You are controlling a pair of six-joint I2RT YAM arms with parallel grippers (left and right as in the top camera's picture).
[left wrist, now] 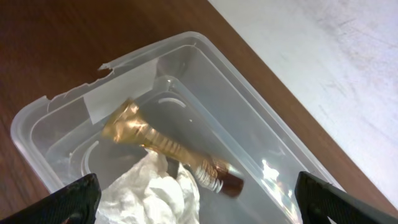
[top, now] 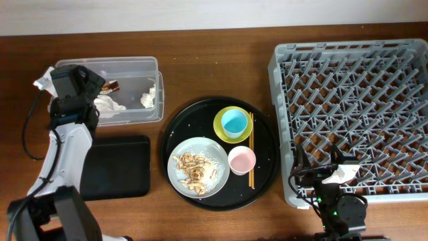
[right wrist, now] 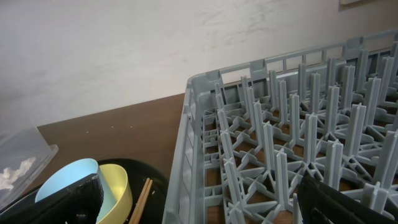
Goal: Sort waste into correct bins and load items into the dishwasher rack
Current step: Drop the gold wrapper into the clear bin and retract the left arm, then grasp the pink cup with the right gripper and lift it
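Dark wood [top: 200, 53] bore a clear tub [left wrist: 239, 109] holding a crinkled gold wrapper [left wrist: 163, 146] and crumpled tissue [left wrist: 152, 194]; left gripper [left wrist: 199, 202] and right gripper [right wrist: 208, 205] were both spread wide.

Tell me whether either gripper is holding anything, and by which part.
Nothing is held. The left gripper is open above the clear tub, where the gold wrapper lies loose; the right gripper is open by the dishwasher rack.

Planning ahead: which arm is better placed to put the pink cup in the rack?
Right. The right pincer hovers at the rack, near the pink cup; the left pincer is over the clear tub, farther off.
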